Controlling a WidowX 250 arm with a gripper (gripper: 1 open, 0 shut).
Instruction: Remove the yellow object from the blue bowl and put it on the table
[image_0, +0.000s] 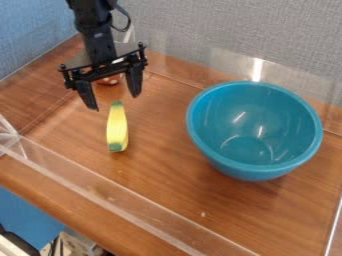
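Note:
The yellow object (118, 128), a small banana-like piece with a greenish near tip, lies flat on the wooden table (160, 180), left of the blue bowl (254, 128). The bowl stands upright at the right and its inside looks bare. My gripper (107, 88) hangs pointing down just behind the yellow object's far end, its two black fingers spread wide and open with nothing held between them. It does not touch the yellow piece.
Low clear acrylic walls (80, 190) edge the tabletop on the front, left and back. An orange-brown thing (108, 82) shows between the gripper's fingers, partly hidden. A grey-blue wall stands behind the table.

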